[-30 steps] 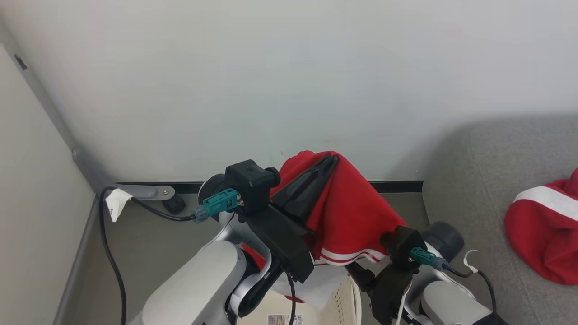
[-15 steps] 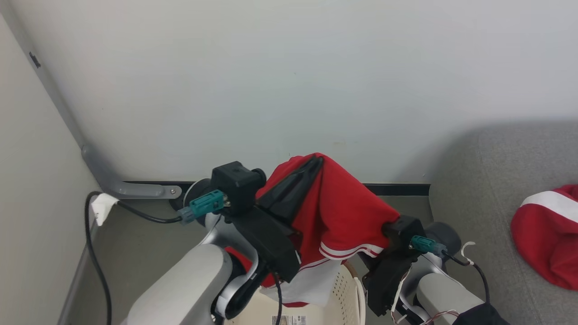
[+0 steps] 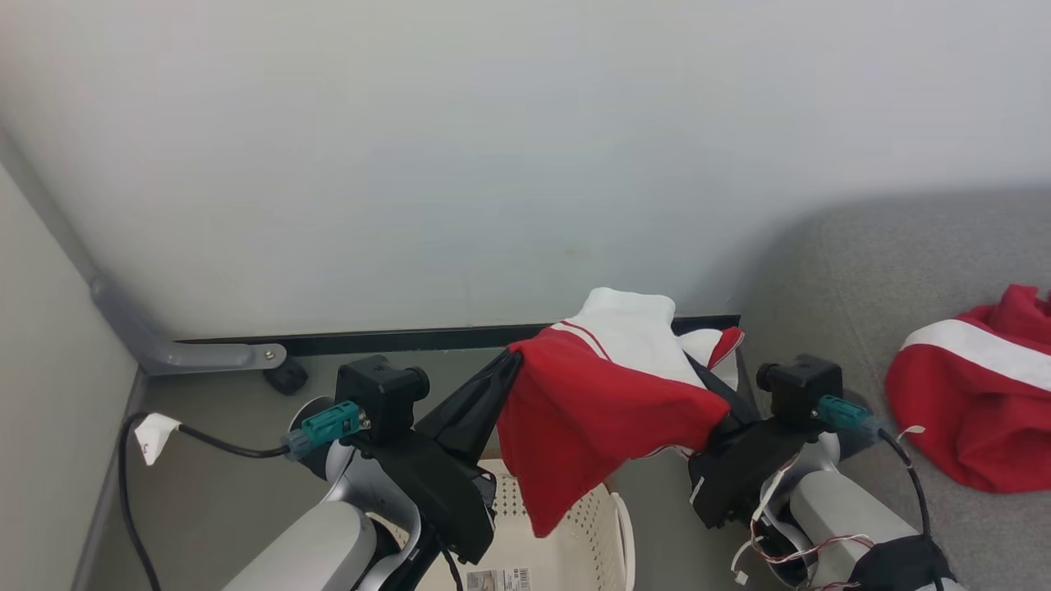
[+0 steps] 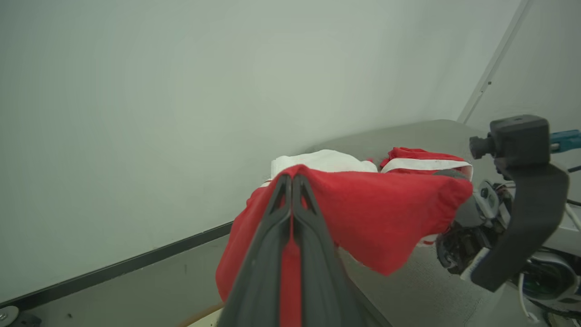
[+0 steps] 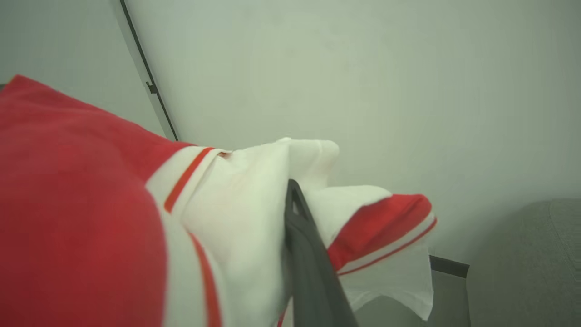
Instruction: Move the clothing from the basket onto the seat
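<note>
Newly shut on the white hem, the jaws of the right gripper [image 3: 714, 392] join the left gripper [image 3: 505, 369], clamped on the red edge, holding the garment [image 3: 599, 402] above the basket [image 3: 575, 546], ready for the seat [image 3: 854, 271] at 3 o'clock.

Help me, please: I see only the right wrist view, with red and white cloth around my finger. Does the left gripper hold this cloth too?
Observer: Yes. In the left wrist view the left gripper is shut on the red garment.
Operator: Where is the basket?
Observer: The basket stands below the garment. The lowest corner of the cloth hangs over it. I cannot tell if they touch.
Operator: Is anything on the seat?
Observer: A second red garment with a white stripe lies on the seat.
</note>
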